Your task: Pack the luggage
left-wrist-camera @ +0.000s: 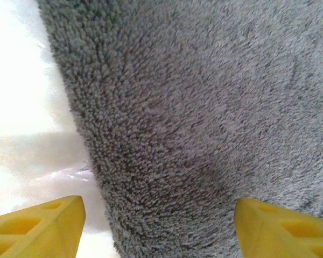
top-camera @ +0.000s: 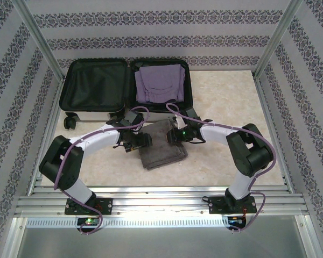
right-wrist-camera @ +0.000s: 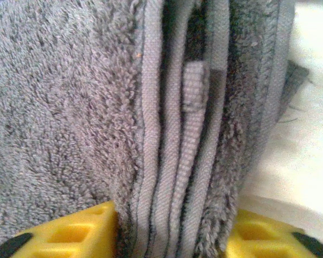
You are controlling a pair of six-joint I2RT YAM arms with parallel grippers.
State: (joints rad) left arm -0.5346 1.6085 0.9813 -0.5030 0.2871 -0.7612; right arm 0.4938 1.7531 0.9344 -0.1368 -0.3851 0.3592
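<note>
The white luggage [top-camera: 94, 86] lies open at the back of the table, its left half showing bare black lining. A folded purple garment [top-camera: 160, 83] rests in its right half. In front of it a folded grey towel [top-camera: 161, 148] lies on the table between both arms. My left gripper [top-camera: 142, 141] is at the towel's left edge. In the left wrist view it [left-wrist-camera: 160, 226] stands open, and the towel [left-wrist-camera: 204, 107] lies across most of the wide gap between its yellow fingers [left-wrist-camera: 48, 220]. My right gripper [right-wrist-camera: 171, 231] is closing on the towel's stacked hems [right-wrist-camera: 167, 161].
The marble-pattern tabletop [top-camera: 231, 107] stretches to the right of the luggage. Metal frame posts [top-camera: 40, 37] and patterned walls enclose the table. Aluminium rails [top-camera: 161, 196] run along the near edge by the arm bases. The luggage's black wheels [top-camera: 70, 122] sit at its front left.
</note>
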